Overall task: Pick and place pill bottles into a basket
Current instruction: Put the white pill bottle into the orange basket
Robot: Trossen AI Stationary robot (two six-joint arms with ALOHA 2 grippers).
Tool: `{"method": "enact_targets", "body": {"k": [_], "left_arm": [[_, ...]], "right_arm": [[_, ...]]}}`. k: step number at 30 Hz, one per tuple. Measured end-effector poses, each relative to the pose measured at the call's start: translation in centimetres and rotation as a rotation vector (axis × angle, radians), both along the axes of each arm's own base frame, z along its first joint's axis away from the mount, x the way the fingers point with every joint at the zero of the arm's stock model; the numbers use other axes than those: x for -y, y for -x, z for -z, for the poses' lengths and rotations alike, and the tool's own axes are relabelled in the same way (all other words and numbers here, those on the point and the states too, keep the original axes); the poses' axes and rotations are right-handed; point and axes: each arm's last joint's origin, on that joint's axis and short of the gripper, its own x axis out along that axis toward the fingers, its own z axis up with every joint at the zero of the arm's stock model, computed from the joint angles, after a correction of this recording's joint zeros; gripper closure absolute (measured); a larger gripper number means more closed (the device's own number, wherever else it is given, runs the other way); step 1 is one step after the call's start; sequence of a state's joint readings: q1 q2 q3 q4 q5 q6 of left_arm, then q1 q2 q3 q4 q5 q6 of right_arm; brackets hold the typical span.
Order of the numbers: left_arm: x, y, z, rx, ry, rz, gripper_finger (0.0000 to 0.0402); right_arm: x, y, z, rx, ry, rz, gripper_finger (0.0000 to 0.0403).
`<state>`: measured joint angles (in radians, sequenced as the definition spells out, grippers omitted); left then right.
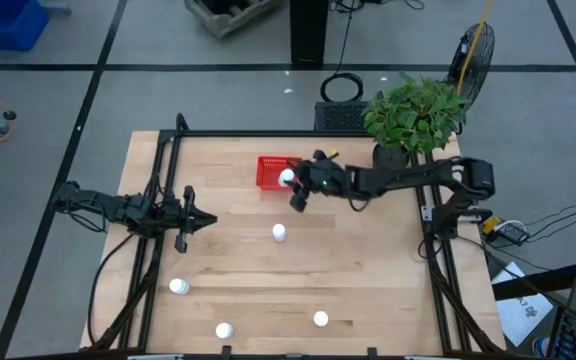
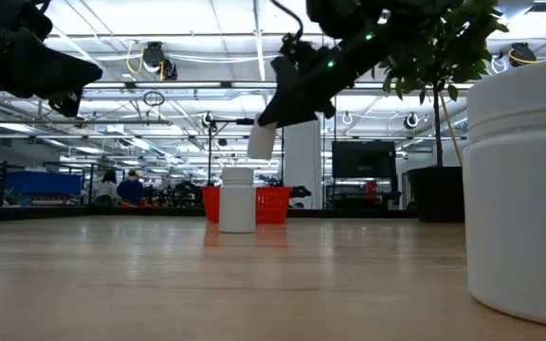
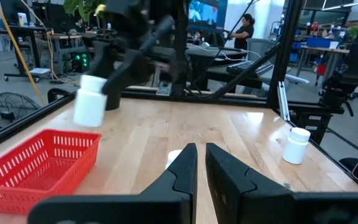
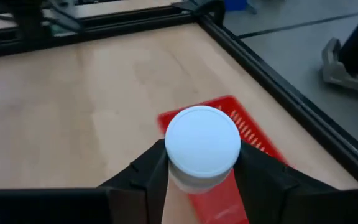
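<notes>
My right gripper is shut on a white pill bottle in the air, over the near right part of the red basket. The same bottle shows in the low view and in the left wrist view. Three more bottles stand near the front edge, and one stands mid-table. My left gripper waits at the table's left, shut and empty. My right gripper pinches the bottle's body just under its cap between its two fingers, one on each side. The fingers come from the table's right, slanting down. The bottle is lifted clear, slightly tilted, cap up, above the basket.
A potted plant in a black pot stands at the far right corner, close behind my right arm. A black frame rail runs along the table's edges. People show in the room beyond the table.
</notes>
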<state>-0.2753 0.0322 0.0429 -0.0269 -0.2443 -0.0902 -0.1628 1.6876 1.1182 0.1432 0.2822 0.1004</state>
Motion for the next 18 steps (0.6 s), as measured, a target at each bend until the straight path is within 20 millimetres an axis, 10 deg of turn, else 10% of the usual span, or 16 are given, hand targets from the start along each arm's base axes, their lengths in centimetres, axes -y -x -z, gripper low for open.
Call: {"method": "enact_targets", "body": {"k": [10,18], "left_arm": [[0.0,0.0,0.0,0.003,0.001,0.0,0.0366],[0.0,0.0,0.0,0.004,0.001,0.0,0.0366]], "right_arm": [[6.0,-1.3,1.5,-0.013,-0.099,0.046,0.0254],[7.1,-1.5,4.4,-0.094,-0.167,0.056,0.0253]]}}
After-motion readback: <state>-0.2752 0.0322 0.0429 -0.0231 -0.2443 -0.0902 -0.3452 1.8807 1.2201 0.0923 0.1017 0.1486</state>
